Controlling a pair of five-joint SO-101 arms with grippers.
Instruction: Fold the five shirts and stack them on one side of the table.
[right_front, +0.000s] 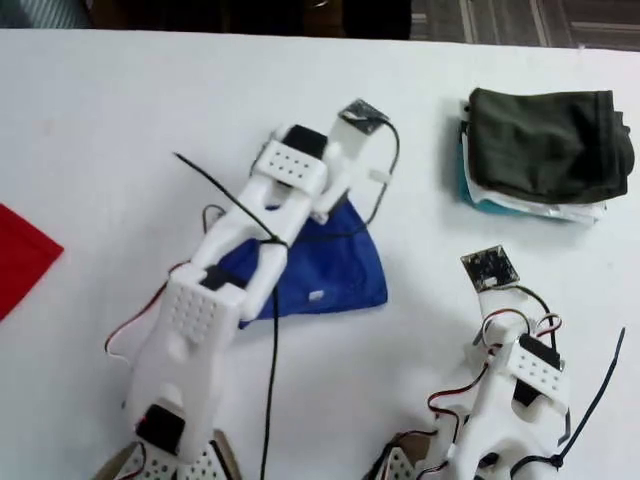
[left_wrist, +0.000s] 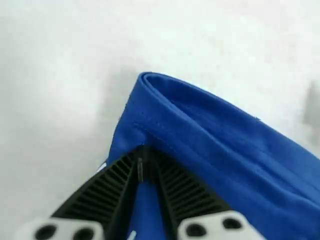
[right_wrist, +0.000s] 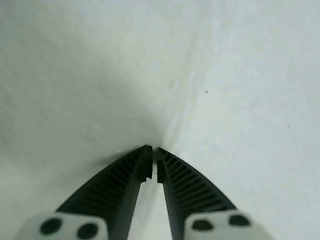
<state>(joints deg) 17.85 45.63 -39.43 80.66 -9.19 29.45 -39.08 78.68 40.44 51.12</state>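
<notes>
Left gripper (left_wrist: 143, 159) rests shut on top of the blue shirt (left_wrist: 220, 145), mid-fold! Right gripper (right_wrist: 152, 160) pinched together, empty. Next, probably: spread it out more in the middle of the table.

A shirt (right_front: 330, 270) lies in the middle of the surface (right_front: 120, 120). The stack (right_front: 545, 150) is behind it to the right, and a second shirt (right_front: 20, 255) is at the left edge.

No legible text anywhere, seemingly.

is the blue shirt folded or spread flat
Folded, at least partly: the blue shirt lies as a compact wedge on the table, and its edge by the left tool shows doubled layers.
</notes>
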